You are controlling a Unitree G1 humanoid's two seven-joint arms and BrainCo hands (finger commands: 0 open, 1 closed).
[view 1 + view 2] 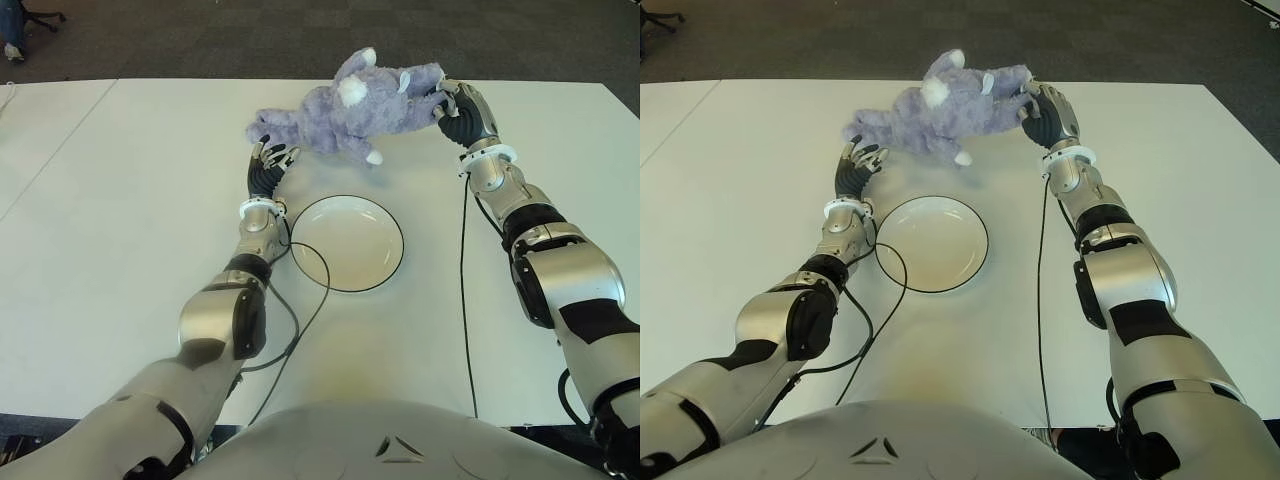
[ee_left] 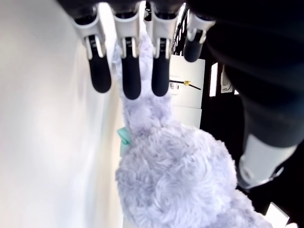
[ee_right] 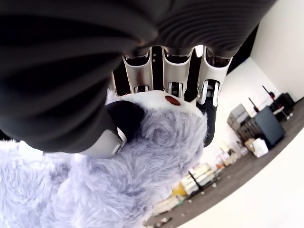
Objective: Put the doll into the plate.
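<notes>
The right hand (image 1: 462, 108) is stretched far out over the table (image 1: 120, 230), fingers (image 3: 208, 97) and thumb clamped on one end of the doll (image 1: 352, 103), a purple plush toy. The doll sits slung between both hands, its other end at the left hand (image 1: 270, 163). That hand points forward, fingers (image 2: 131, 78) nearly straight, a thin part of the plush running along them; whether it really grips, I cannot tell. No writing is legible. Nearer the robot, between the arms, the white plate (image 1: 346, 243) holds nothing; a cable (image 1: 300, 300) runs just beside it.
</notes>
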